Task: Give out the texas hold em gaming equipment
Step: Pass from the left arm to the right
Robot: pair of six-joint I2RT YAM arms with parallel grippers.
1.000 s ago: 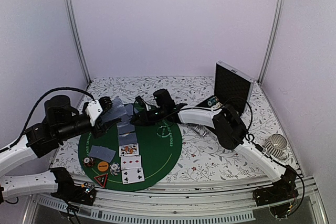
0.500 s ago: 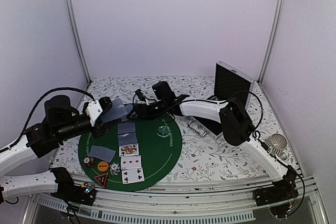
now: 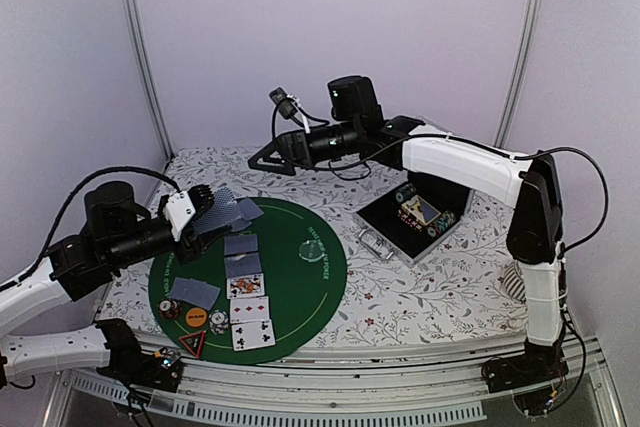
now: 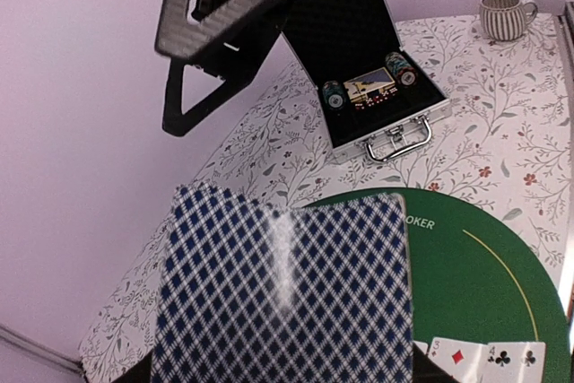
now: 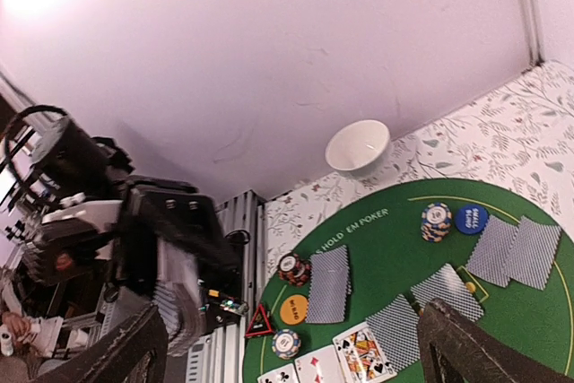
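My left gripper (image 3: 207, 217) is shut on a deck of blue-backed playing cards (image 4: 282, 284) over the left edge of the green mat (image 3: 320, 292); the deck hides its fingers in the left wrist view. On the mat lie face-down cards (image 3: 241, 244), three face-up cards (image 3: 249, 308), chip stacks (image 5: 436, 220), an orange disc (image 5: 293, 310), a red-black triangle token (image 5: 260, 321) and a clear disc (image 3: 310, 247). My right gripper (image 3: 270, 158) hangs high above the back of the table. It is open and holds nothing.
An open metal case (image 3: 412, 217) with more chips and a card deck stands right of the mat. A white ribbed cup (image 4: 507, 15) sits near the right edge. A white bowl (image 5: 357, 145) stands beyond the mat's far left side.
My right gripper has opened and risen from the mat beside the held deck to high above the back of the table. The left arm and its deck have stayed put.
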